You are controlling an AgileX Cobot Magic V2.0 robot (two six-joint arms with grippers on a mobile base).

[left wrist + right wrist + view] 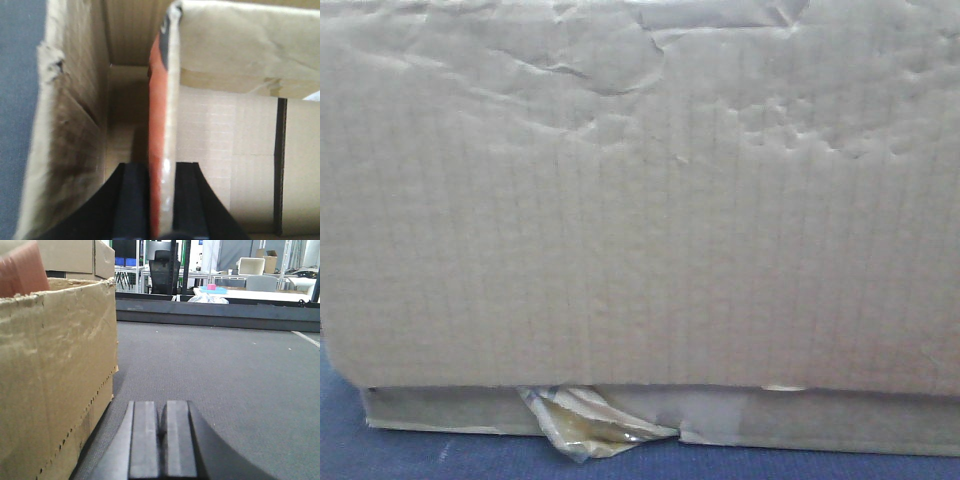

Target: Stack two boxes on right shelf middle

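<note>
- The left gripper (161, 200) sits at 6 o'clock in the left wrist view. Its two black fingers (131, 200) are clamped from either side on the edge of a cardboard flap (171, 100).
- The flap stands upright and runs toward 12 o'clock, with an orange-red face on its left side.
- It rises inside an open box (75, 140), whose ragged wall lies at 9 o'clock and whose inner panels spread toward 3 o'clock.
- A dark grey felt surface (20, 100) shows past that wall at the far 9 o'clock edge.
- The right gripper (161, 425) is low over the felt at 6 o'clock in its own view. Its fingers are pressed together with nothing between them.
- From it, the open box (50, 380) stands on the felt at 9 o'clock, near but apart, with a reddish patch at its rim near 11 o'clock.
- At 12 o'clock lie the felt's raised dark edge (215, 315) and an office chair (164, 270).
- In the front view, a wrinkled upper box (640, 200) rests on a flatter box (820, 420) at 6 o'clock. A crumpled yellowish tape scrap (590, 428) pokes out at 7 o'clock.
</note>
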